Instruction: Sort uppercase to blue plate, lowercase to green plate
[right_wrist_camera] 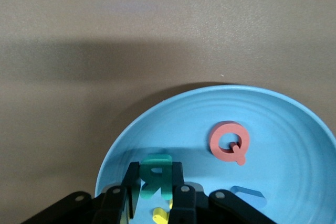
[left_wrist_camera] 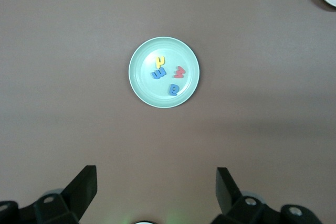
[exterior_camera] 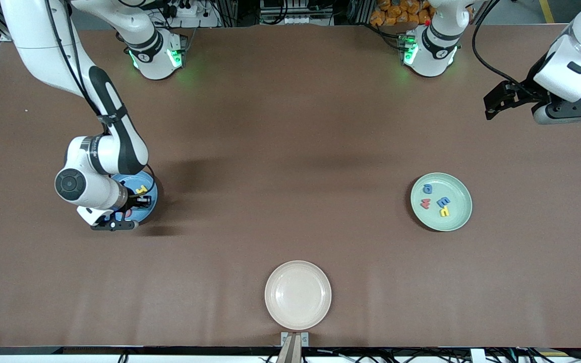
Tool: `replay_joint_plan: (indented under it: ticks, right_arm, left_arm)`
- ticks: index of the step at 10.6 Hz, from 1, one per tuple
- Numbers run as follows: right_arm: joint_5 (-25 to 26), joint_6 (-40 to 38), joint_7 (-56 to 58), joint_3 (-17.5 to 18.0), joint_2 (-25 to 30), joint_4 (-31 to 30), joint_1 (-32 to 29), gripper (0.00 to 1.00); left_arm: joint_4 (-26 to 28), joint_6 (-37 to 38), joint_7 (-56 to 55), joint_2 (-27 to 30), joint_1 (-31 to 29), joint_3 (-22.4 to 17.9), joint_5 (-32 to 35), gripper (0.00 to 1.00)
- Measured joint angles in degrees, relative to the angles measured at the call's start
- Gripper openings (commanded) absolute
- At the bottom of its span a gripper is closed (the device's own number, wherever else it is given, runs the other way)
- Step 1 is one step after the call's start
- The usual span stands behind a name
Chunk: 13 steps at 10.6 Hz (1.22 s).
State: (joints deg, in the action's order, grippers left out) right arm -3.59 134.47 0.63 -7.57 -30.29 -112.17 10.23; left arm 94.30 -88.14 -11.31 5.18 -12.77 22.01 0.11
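Lowering the last uppercase letter into the blue plate (right_wrist_camera: 294,129).
The right gripper (right_wrist_camera: 156,192) pinches the teal-green R (right_wrist_camera: 156,174) just over the plate, beside the red Q (right_wrist_camera: 229,142); release low to avoid bouncing. Left gripper (left_wrist_camera: 156,182), spread, waits high over the brown desk (exterior_camera: 290,151), green plate (left_wrist_camera: 142,85) below holding lowercase letters.

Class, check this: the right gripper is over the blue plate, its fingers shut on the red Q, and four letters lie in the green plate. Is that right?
One thing is wrong. The right gripper is shut on the teal-green R, not the red Q, which lies loose in the blue plate, as the right wrist view shows. The rest holds.
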Motion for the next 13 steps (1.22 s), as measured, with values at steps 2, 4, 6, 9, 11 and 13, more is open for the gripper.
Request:
replay_joint_plan:
  ticks: [2,4,6,9,11,13]
  right_arm:
    - [0.0,0.0,0.0,0.0,0.0,0.0,-0.1,0.93]
    - [0.0,0.0,0.0,0.0,0.0,0.2,-0.3,0.97]
    - [0.0,-1.5,0.0,0.0,0.3,1.4,-0.3,0.98]
    - [0.1,-13.1,1.1,0.1,4.6,5.6,-0.5,1.0]
    - [1.1,-25.7,1.9,0.2,9.7,11.2,-1.1,1.0]
    - [2.8,-36.4,2.0,1.4,15.4,17.4,-2.5,1.0]
  left_arm:
    - [0.0,0.0,0.0,0.0,0.0,0.0,0.0,1.0]
    - [0.0,0.0,0.0,0.0,0.0,0.0,0.0,1.0]
    - [0.0,0.0,0.0,0.0,0.0,-0.1,0.0,1.0]
    - [-0.3,0.0,0.0,0.0,-0.1,-0.2,0.0,1.0]
    - [-1.0,0.0,0.0,0.0,-0.2,-0.5,0.0,1.0]
    - [-1.3,0.0,0.0,0.0,-0.3,-0.7,0.0,1.0]
